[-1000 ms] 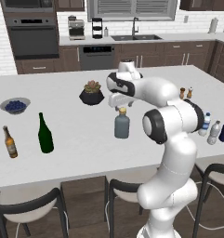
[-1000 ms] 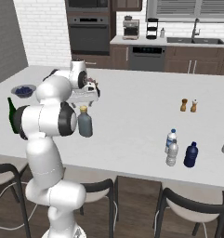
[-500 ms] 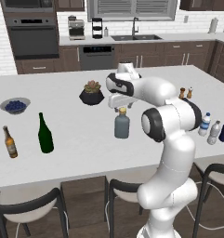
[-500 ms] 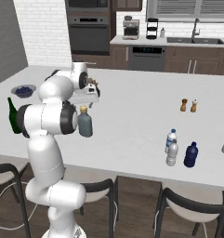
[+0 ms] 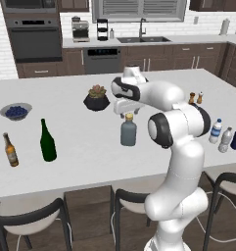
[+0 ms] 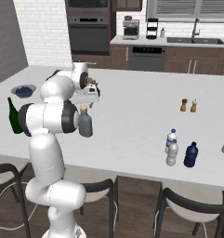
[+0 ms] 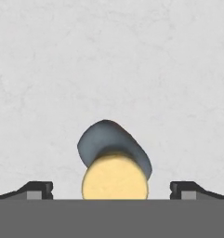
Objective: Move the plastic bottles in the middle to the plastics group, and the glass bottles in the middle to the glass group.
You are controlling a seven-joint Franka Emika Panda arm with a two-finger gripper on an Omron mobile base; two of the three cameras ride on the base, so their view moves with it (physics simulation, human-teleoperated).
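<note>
Poised open-jawed gripper point(image 7: 111, 191) right above tan stopper of squat grey-blue glass bottle point(image 5: 129, 132), upright mid-counter, well right of green wine bottle point(image 5: 47, 141) and beer bottle point(image 5: 11, 150); both water bottles point(image 6: 171, 147) already beside dark blue bottle point(image 6: 191, 155).

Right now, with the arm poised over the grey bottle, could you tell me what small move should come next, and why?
Probably a short straight descent. In the hand view the pincer is open, its tips standing wide on either side of the grey bottle's tan stopper, which sits centred between them. The left base view shows the hand just above the stopper, not yet around the neck. Lowering first, then closing, looks right.
</note>
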